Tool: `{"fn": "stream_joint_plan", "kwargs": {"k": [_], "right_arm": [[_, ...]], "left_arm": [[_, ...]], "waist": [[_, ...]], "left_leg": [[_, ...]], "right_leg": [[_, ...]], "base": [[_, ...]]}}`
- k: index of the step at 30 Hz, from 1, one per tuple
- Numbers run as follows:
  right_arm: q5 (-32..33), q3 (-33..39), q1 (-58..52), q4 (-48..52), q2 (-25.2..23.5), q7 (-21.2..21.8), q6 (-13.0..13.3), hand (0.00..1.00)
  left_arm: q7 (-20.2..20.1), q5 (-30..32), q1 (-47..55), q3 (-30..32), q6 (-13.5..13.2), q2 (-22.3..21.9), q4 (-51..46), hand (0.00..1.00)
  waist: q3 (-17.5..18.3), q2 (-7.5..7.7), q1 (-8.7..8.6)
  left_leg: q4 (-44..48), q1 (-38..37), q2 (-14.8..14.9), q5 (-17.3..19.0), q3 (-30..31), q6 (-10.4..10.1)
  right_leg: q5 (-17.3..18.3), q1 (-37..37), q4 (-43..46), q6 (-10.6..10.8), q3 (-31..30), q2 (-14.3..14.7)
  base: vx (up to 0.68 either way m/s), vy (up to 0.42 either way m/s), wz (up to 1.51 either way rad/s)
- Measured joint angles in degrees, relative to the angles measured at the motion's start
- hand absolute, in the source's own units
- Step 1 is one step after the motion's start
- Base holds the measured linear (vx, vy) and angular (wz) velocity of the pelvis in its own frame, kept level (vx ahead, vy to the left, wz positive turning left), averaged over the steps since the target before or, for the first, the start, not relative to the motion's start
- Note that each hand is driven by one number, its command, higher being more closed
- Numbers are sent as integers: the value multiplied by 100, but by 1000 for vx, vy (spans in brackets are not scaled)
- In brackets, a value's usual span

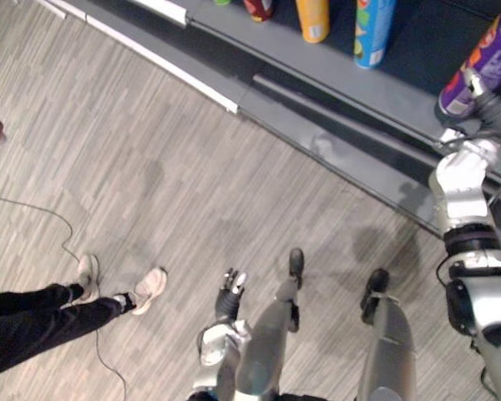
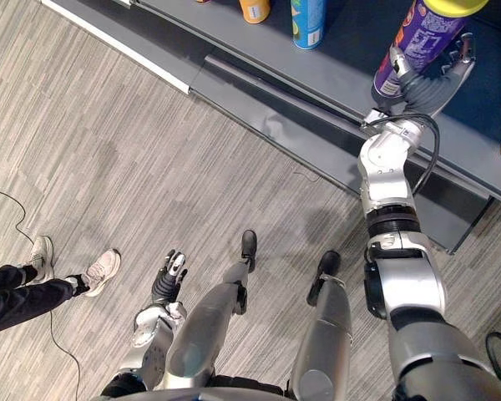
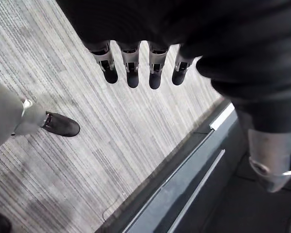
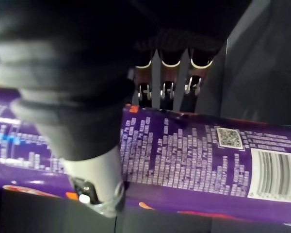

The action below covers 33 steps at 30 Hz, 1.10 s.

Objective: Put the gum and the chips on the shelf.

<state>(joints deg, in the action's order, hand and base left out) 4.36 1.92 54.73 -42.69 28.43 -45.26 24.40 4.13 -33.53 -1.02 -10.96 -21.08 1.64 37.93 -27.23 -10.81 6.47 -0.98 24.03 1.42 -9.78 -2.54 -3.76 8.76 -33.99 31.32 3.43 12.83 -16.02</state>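
The robot's right hand (image 2: 434, 82) reaches up to the grey shelf (image 2: 334, 77) and grips the purple chips can (image 2: 416, 38), which has a yellow lid (image 2: 456, 7). In the right wrist view the fingers (image 4: 167, 90) curl over one side of the can (image 4: 199, 165) and the thumb (image 4: 94, 187) presses against the other, so the can is clamped between them. The can's base sits low at the shelf board; whether it rests on the board cannot be told.

Further along the same shelf, to the robot's left of the purple can, stand a blue can (image 1: 373, 29), an orange can (image 1: 313, 18) and a red one (image 1: 259, 8), all well apart from the hand.

The left hand (image 2: 169, 280) hangs low beside the robot, over the wood-grain floor (image 1: 150, 150). Its fingers (image 3: 132, 73) are straight and loosely spread, holding nothing.

On the robot's left, a person's legs (image 1: 33, 322) in dark trousers reach in over the floor, with light shoes (image 1: 148, 288) on the feet.
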Motion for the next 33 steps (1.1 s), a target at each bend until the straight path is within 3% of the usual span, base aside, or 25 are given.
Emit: {"fn": "stream_joint_plan", "kwargs": {"k": [9,33], "right_arm": [[0,-21,210,0,244,-6,188,100],[4,-506,381,-100,501,69,200,100]], "left_arm": [[-40,-4,125,-64,-30,-139,-174,0],[-191,-29,189,-216,-130,-334,-308,0]], "waist": [[0,-7,-1],[-1,-7,-8]], "left_leg": [[-92,188,-10,-85,-115,6],[9,722,-25,-142,-380,31]], "right_leg": [[1,-290,102,-1,-23,-59],[40,-894,326,7,-83,-179]], "base": [[17,-74,1],[1,-47,1]]}}
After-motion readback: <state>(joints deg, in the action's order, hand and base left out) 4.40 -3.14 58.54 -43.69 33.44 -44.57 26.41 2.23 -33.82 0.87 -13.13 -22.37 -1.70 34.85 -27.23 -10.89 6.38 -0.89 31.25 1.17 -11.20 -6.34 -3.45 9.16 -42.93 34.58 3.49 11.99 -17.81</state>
